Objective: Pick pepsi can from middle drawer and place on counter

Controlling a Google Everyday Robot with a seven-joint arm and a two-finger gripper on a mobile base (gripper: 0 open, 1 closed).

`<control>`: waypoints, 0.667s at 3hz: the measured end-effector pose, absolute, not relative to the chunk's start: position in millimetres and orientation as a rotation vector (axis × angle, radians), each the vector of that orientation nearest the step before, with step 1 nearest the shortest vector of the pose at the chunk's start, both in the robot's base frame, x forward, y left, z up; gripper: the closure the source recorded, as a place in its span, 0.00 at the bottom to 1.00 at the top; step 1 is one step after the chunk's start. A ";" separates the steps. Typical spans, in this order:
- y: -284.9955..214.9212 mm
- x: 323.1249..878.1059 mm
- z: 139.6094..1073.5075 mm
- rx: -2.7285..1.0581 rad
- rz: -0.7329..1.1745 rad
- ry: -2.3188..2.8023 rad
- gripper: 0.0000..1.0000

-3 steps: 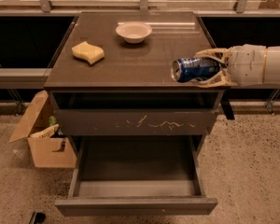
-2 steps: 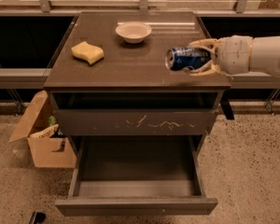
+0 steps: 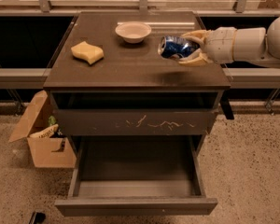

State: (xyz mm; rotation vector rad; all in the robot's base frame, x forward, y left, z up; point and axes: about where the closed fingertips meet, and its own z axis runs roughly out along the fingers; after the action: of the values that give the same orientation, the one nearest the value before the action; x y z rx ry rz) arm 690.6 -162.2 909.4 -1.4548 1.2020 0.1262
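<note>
While the single camera view gives only one angle, it shows the task well along. The gripper (image 3: pixel 189 48) reaches in from the right at the end of the pale arm, and its fingers (image 3: pixel 192 33) are clamped on the pepsi can (image 3: pixel 173 46), one above and one below. The can lies tilted on its side in that grasp, its silver end facing left. It hangs over the right half of the counter surface (image 3: pixel 130 66), to the right of the bowl (image 3: pixel 133 31) and well apart from the yellow sponge (image 3: pixel 87 52).

A soft shadow on the surface under the can suggests it is not yet resting there, though the exact gap cannot be told.

Below, the middle drawer (image 3: pixel 135 206) stands pulled out, and no can shows in the part of it that is visible. The scratched drawer front (image 3: pixel 137 122) sits above it. A cardboard box (image 3: pixel 44 141) stands on the floor to the left.

By my reading, the pick from the drawer is done. What remains is to lower the can onto the surface, release it and draw the arm away.
</note>
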 end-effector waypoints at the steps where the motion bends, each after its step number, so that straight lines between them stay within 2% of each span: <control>1: -160.2 713.6 898.2 -1.420 0.200 1.280 1.00; 2: -161.5 731.2 884.8 -1.381 0.247 1.348 1.00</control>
State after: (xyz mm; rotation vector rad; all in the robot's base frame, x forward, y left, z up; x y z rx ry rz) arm 731.2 -161.5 884.8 -1.3808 1.3484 0.2468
